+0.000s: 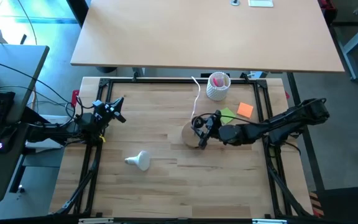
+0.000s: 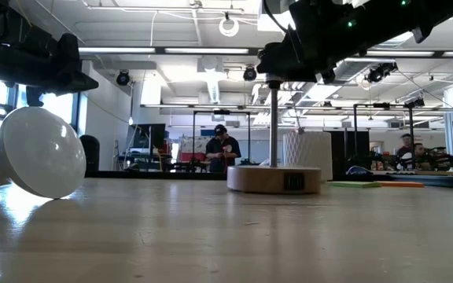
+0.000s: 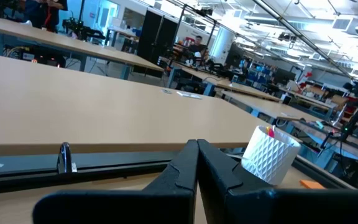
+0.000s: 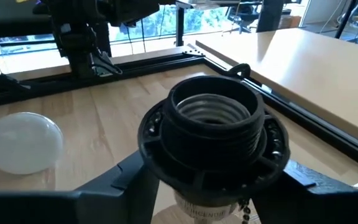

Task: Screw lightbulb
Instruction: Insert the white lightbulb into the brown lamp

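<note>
Lightbulb (image 1: 139,161) lies on its side on the table, well apart from the wooden stand (image 1: 190,134), toward the left arm.

High view: right gripper (image 1: 201,129) reaches in low over the stand; left gripper (image 1: 118,107) waits at the table's left edge. Low view: a small dark label on the stand (image 2: 274,179) is unreadable. Left wrist view: fingers (image 3: 185,169) pressed together. Right wrist view: fingers (image 4: 120,180) spread around the black socket (image 4: 211,134), whose embossed lettering is unreadable.

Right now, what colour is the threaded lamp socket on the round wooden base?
Black threaded lamp socket; clearest in the right wrist view.
</note>
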